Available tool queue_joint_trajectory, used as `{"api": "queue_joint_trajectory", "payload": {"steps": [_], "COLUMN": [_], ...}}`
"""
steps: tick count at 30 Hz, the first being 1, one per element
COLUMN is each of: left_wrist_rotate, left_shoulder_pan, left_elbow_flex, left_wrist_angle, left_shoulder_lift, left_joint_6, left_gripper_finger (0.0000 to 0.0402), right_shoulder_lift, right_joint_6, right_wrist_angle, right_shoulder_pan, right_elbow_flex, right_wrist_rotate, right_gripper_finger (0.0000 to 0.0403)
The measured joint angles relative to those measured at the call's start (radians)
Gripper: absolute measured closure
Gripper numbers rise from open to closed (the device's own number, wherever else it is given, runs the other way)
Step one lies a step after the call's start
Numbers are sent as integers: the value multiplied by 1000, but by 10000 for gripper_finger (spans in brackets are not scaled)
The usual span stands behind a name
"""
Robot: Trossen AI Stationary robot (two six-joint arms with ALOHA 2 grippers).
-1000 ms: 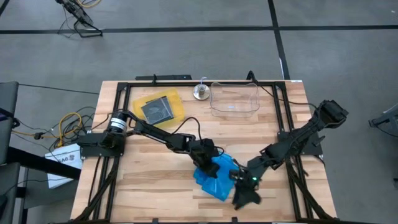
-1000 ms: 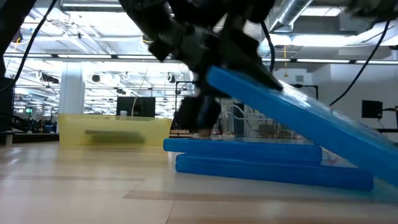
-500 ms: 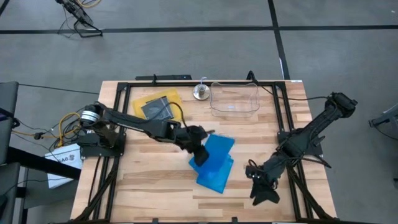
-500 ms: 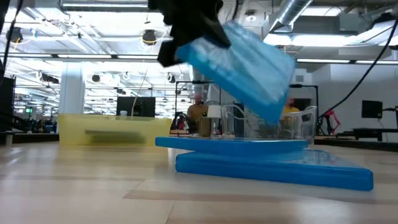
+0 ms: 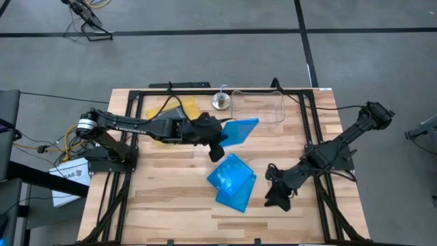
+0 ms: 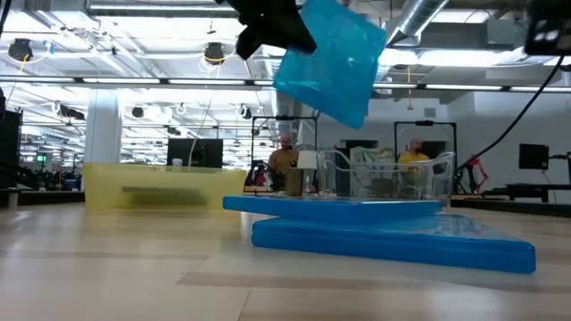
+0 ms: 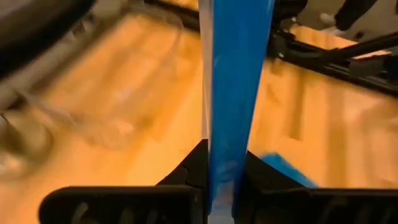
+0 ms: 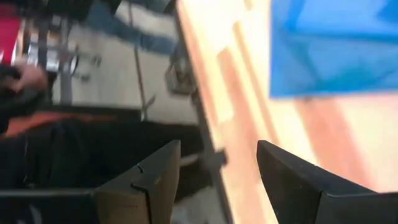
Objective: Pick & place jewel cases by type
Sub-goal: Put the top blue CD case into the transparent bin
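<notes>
From the high view, we see the left gripper (image 5: 220, 140) above the middle of the wooden bench (image 5: 171, 198), a little toward the far side. Its jaws are clamped on a blue jewel case (image 5: 240, 130), which it holds in the air near the clear tub (image 5: 276, 106). Two more blue cases (image 5: 232, 181) lie stacked on the bench, nearer to us and apart from the held one. The yellow tray (image 5: 181, 108) stands at the far left, partly hidden by the left arm. The right gripper (image 5: 275, 195) moves well above the near right part of the bench, beside the stack but not touching it.

In the low view, the held case (image 6: 330, 58) hangs tilted high above the stack (image 6: 384, 230). The upper case of the stack lies a little askew on the lower one. Behind them stand the tray (image 6: 161, 185) on the left and the tub (image 6: 384, 174) on the right.

In the left wrist view, the case (image 7: 233, 93) stands on edge between the two dark fingers (image 7: 189, 171), which press it from both sides.

In the right wrist view, the two fingers (image 8: 149, 180) stand apart with nothing between them. A blue case (image 8: 336, 46) lies on the bench beyond them.
</notes>
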Motion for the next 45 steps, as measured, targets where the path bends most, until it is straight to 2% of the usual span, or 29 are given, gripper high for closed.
{"api": "queue_joint_trajectory", "payload": {"steps": [5, 9, 12, 15, 24, 26, 33, 36, 45], "left_wrist_rotate": [-45, -71, -8, 88, 270, 309, 408, 431, 420], "left_shoulder_pan": [24, 60, 99, 143, 248, 249, 267, 278, 328], "left_elbow_flex": [0, 0, 0, 0, 0, 1, 1, 0, 0], "left_wrist_angle": [114, 219, 285, 313, 367, 437, 565, 596, 847], "left_shoulder_lift": [-2, -2, -2, -2, 20, 43, 143, 203, 399], "left_joint_6": [315, 595, 790, 915, 1081, 1114, 1114, 1120, 1123], "left_gripper_finger": [381, 378, 375, 381, 381, 381, 381, 381, 378], "right_shoulder_lift": [0, 0, 1, 1, 1, 2, 2, 2, 2], "right_joint_6": [36, 64, 98, 138, 241, 246, 253, 299, 431], "right_wrist_angle": [-20, -70, -114, -140, -182, -206, -268, -319, -440], "right_shoulder_pan": [-44, -72, -83, -83, -80, -79, -34, -9, 46], "right_elbow_flex": [0, 0, 0, 0, 0, 0, 0, 0, 0], "right_wrist_rotate": [104, 146, 179, 223, 307, 307, 312, 312, 313], "right_gripper_finger": [198, 198, 198, 198, 198, 198, 198, 198, 198]}}
